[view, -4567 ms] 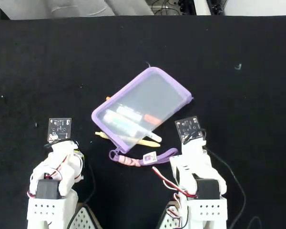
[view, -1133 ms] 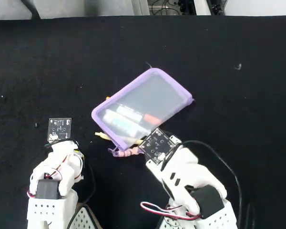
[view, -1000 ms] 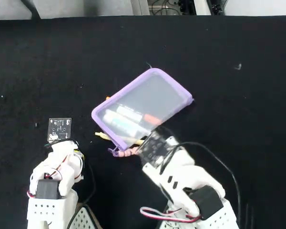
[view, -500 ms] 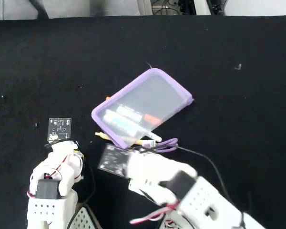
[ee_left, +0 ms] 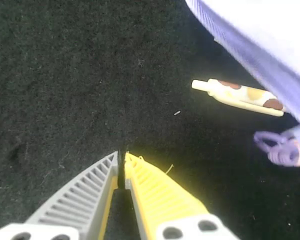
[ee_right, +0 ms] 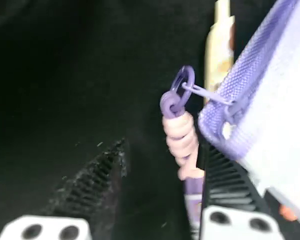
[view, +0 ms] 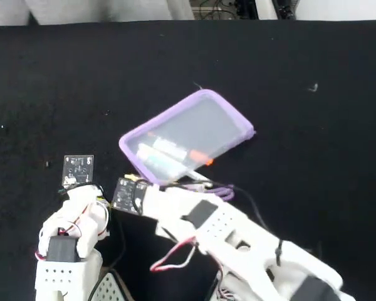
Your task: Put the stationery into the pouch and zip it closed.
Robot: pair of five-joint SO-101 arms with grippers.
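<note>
The purple-edged clear pouch [view: 188, 133] lies slanted at mid-table, with pens and markers [view: 166, 153] visible through its face. A cream spotted pen [ee_left: 237, 95] lies on the cloth just outside the pouch's near edge. My right arm [view: 200, 219] stretches leftward along that edge. My right gripper [ee_right: 162, 150] is open, low at the pouch's near corner [ee_right: 240, 107]. The pink charm [ee_right: 182, 145] and purple ring [ee_right: 177, 95] of the zipper strap lie between its fingers, close to one finger. My left gripper [ee_left: 121, 156] is shut and empty, a little short of the pen.
The table is covered in black cloth [view: 313, 163]. The purple strap [view: 220, 190] trails beside the right arm. The left arm [view: 72, 222] sits folded at the near left. Open cloth lies beyond and to the right of the pouch.
The right arm swung from the near right leftward along the pouch's near edge, and the wrist is now at its near corner. The strap was pushed a little toward the pouch; the pouch's left corner shifted slightly.
</note>
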